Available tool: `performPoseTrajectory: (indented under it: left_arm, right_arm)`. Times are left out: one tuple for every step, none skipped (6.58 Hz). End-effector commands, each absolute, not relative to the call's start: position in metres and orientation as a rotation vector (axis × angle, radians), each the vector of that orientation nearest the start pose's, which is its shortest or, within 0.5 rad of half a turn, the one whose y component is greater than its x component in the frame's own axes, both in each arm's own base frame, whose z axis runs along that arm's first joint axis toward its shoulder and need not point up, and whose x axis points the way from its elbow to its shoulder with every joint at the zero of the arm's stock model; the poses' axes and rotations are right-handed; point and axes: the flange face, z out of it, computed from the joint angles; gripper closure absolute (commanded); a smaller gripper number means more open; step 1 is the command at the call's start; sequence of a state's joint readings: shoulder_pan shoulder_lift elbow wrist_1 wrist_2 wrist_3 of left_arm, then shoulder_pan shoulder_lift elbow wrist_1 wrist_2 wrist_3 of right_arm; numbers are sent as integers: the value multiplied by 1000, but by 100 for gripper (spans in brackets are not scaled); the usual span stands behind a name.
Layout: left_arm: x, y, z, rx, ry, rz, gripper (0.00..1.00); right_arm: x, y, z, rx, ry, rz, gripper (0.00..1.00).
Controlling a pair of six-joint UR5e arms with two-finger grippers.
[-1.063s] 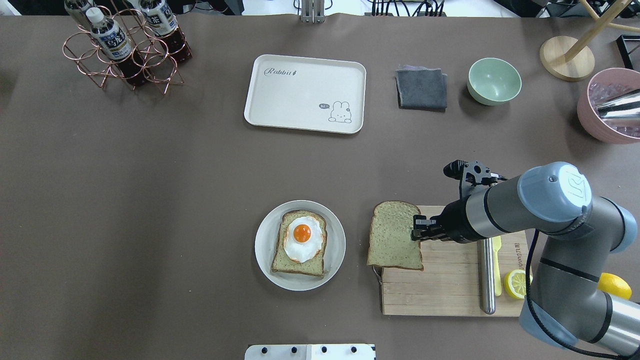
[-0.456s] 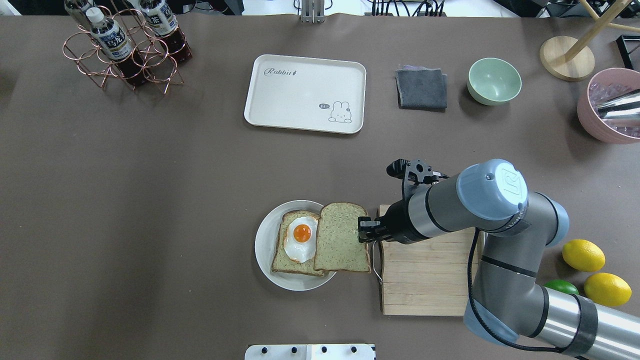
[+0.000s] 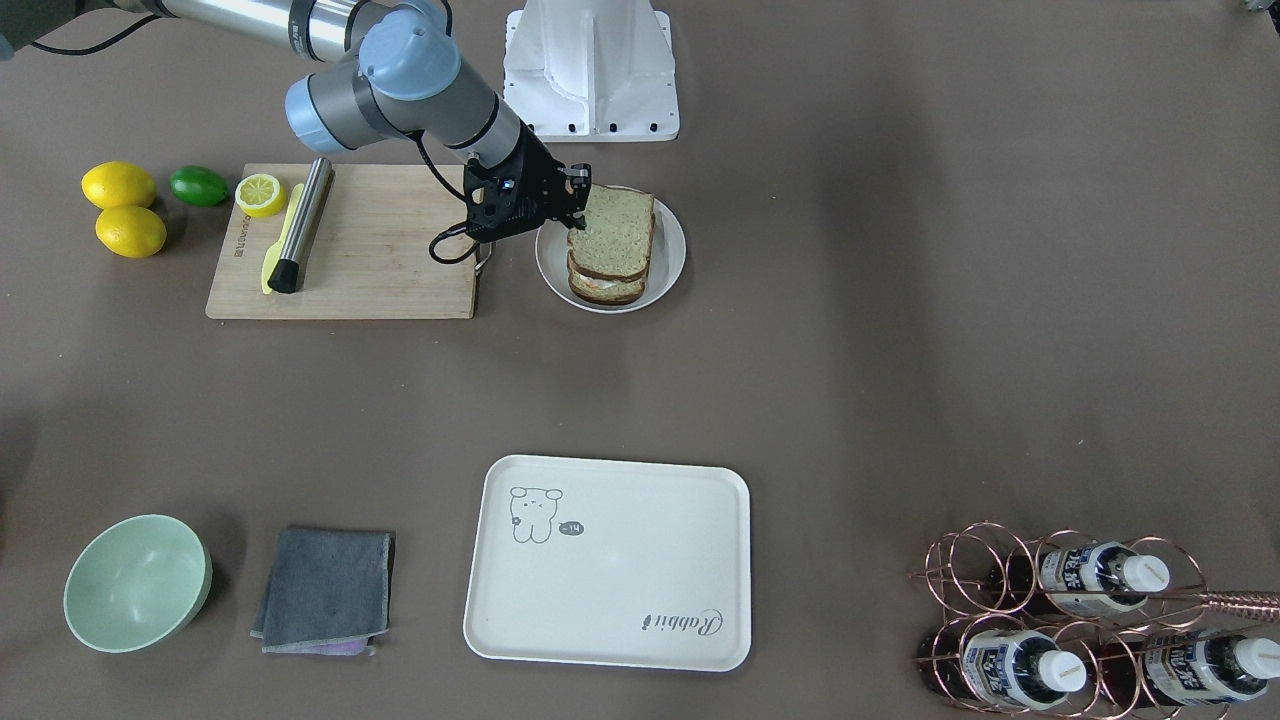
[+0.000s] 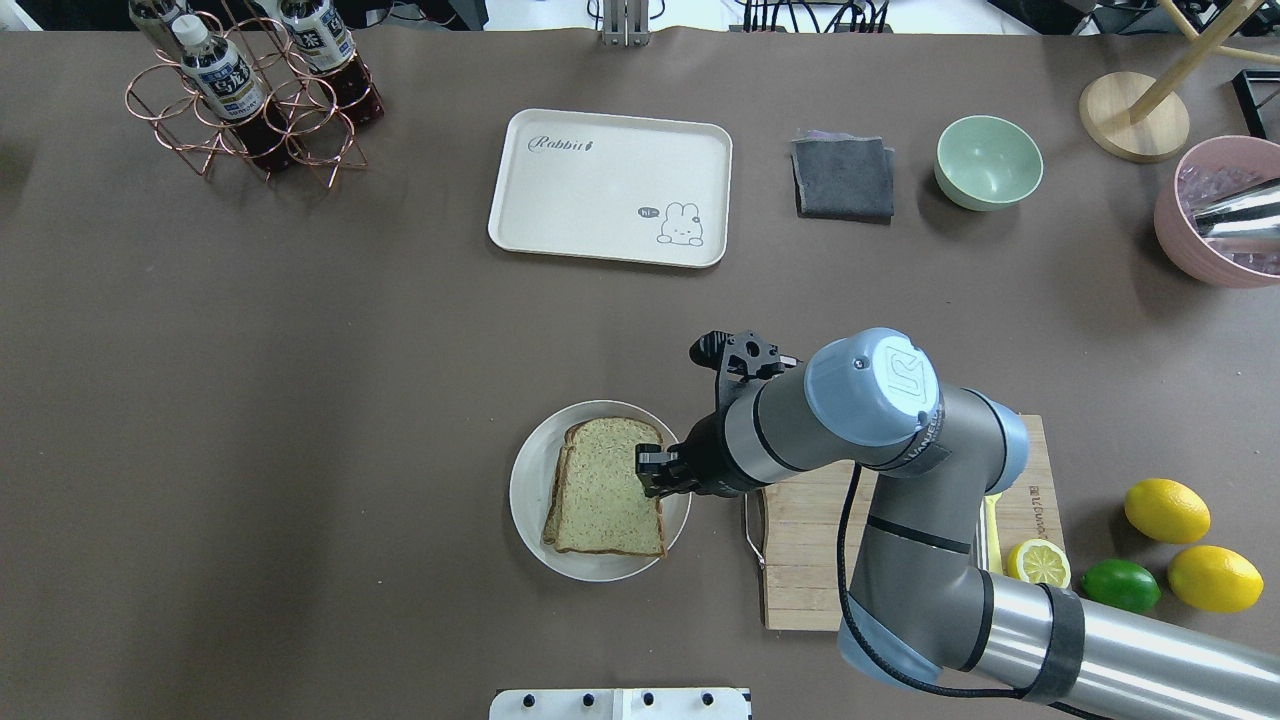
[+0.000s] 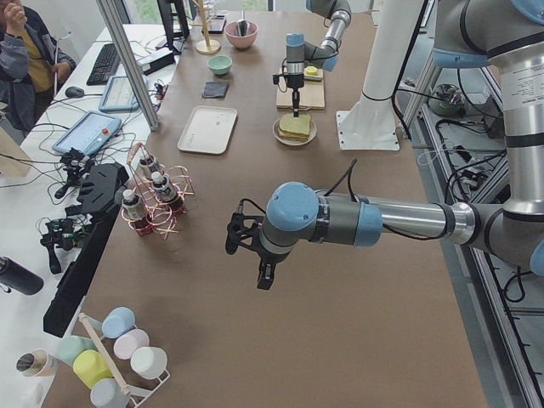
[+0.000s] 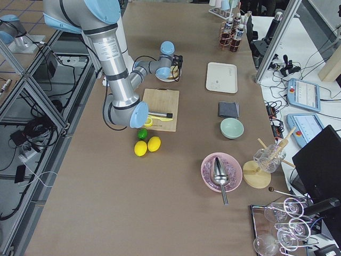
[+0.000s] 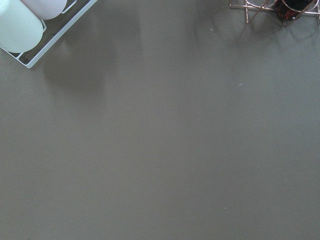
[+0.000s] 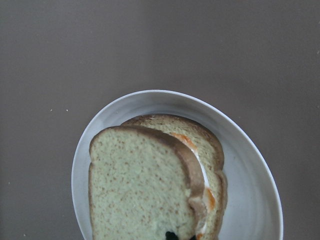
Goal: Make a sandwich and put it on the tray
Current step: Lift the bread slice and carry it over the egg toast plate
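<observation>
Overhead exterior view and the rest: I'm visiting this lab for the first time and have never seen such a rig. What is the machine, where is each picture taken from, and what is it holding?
These are two robot arms at a brown table. One camera looks down from behind the robot and one faces it from across the table. One stands at each table end, and one rides on each wrist.

The right arm's fingers pinch the edge of the top bread slice. It sits over the egg and lower slice on a white plate.

The cream tray sits empty farther off. Beside the plate lies a wooden cutting board, with lemons nearby.

The left arm hangs far from the food. I cannot tell whether its fingers are open.
</observation>
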State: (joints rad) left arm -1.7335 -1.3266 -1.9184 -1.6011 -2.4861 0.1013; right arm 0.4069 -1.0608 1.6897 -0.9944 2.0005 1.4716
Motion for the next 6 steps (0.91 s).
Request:
performPoseTrajectory:
  left_arm:
    - [-118,-380,581,244,890,3,3]
    - [-117,-380,581,243,890,4,3]
    - [-118,-379,582,242,890,2,3]
    - [-118,-379,582,242,890,2,3]
    - [-118,-378,582,242,890,2,2]
    - [-117,-379,579,245,890,3,3]
  right_arm:
    - [-558,-342,243,-67,-1233,12,100]
    - [-557,-345,244,-65,-1232,16,100]
    - [-558,-346,246,-65,-1228,19,100]
    - [-559,-347,245,-74,-1227,32,46]
    - [-560,-348,246,-80,-1224,56,22]
    - [-560,-348,245,-82,-1225,60,2]
